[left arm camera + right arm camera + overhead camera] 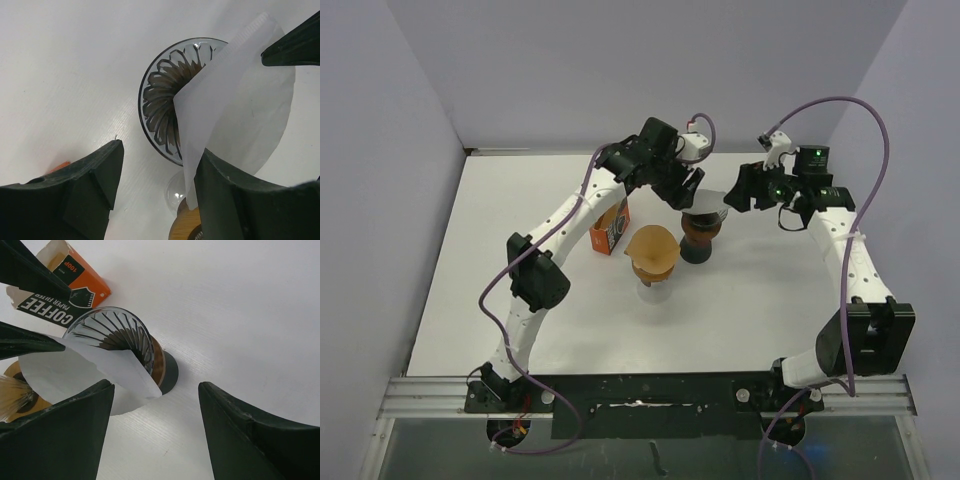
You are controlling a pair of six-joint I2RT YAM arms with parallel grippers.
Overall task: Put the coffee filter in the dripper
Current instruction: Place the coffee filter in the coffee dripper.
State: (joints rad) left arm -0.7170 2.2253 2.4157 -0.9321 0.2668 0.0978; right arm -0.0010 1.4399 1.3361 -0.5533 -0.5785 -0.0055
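A white paper filter [235,100] lies tilted across the glass dripper [160,100] at the centre of the overhead frame, one side hanging past the rim. The left gripper [161,150] and the right gripper [155,386] flank it, both with jaws apart and holding nothing. An orange filter box [611,228] and a brown cone [653,252] stand close to the left of the dripper.

The dripper [703,234] stands on the bench [750,310], just beyond centre. The coffee filter [235,100] lies tilted across the dripper's rim, partly inside the bowl. In the right wrist view, the rest overhangs the rim at 8 o'clock. In the top view, a second dripper [654,262] with its own filter seated in it stands near the first at 8 o'clock. The filter box [611,228] lies on the bench at 9 o'clock of the first dripper, just beside the second at 11 o'clock.
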